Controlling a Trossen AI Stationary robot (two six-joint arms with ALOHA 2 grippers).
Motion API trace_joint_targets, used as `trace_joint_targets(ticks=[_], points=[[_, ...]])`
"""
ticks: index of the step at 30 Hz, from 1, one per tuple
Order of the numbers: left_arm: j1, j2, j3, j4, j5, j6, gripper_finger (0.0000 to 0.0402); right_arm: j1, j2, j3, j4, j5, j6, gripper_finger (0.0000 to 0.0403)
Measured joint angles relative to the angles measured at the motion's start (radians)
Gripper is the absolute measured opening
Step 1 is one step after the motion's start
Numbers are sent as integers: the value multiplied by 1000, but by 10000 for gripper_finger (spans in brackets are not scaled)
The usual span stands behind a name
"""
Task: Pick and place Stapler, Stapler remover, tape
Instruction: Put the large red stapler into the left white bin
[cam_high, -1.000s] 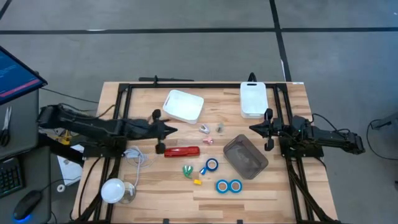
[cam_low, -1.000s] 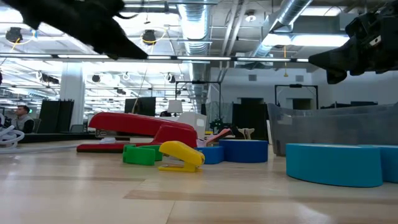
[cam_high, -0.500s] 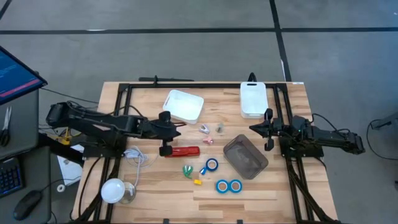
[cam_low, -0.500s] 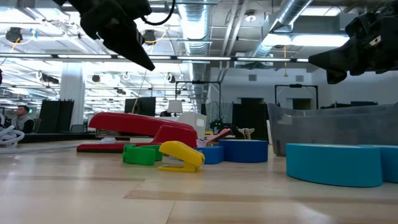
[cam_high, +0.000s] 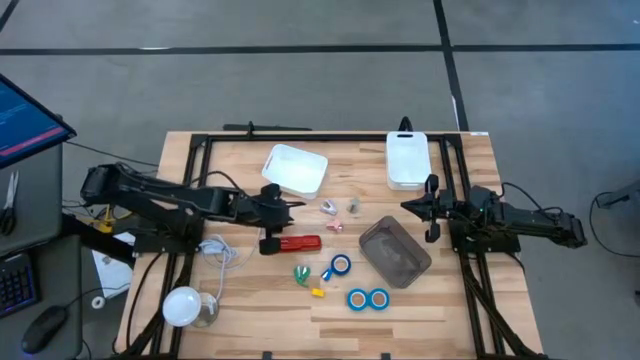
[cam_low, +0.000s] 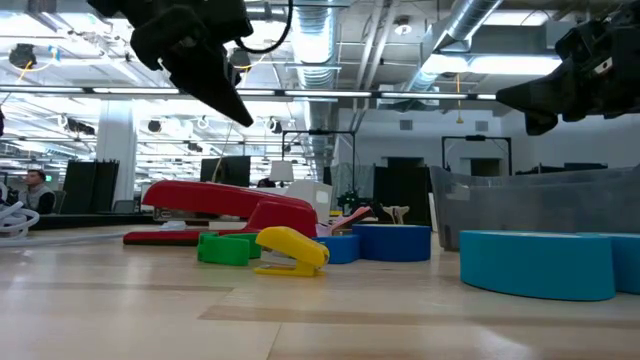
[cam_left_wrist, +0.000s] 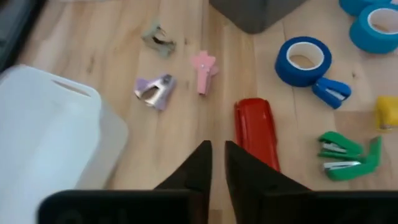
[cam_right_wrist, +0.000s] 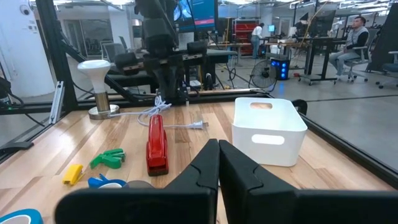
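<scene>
left hand (cam_high: 283, 207) seemingly just above stapler (cam_high: 297, 243).

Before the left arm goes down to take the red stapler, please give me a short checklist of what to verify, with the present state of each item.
1. Left gripper is near the stapler: ok; in the high view it sits just beside the stapler's left end.
2. Left fingers are open wide enough to straddle the stapler: not ok; the left wrist view shows them nearly together.
3. Stapler lies flat and free on the table: ok.
4. Nearest tape is apart from the stapler: ok.
5. Right gripper is away from the stapler: ok; it waits at the right side.
</scene>
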Motion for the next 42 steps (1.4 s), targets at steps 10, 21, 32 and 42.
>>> trace_joint_targets(ticks=[10, 21, 32, 42], points=[[0, 120, 0, 8, 150, -91, 180, 0, 0, 0, 0, 0, 0, 0], [0, 259, -1, 17, 159, -191, 241, 0, 0, 0, 0, 0, 1, 0], [0, 292, -1, 29, 176, -195, 159, 0, 0, 0, 0, 0, 1, 0], [0, 288, -1, 28, 174, -191, 113, 0, 0, 0, 0, 0, 0, 0]])
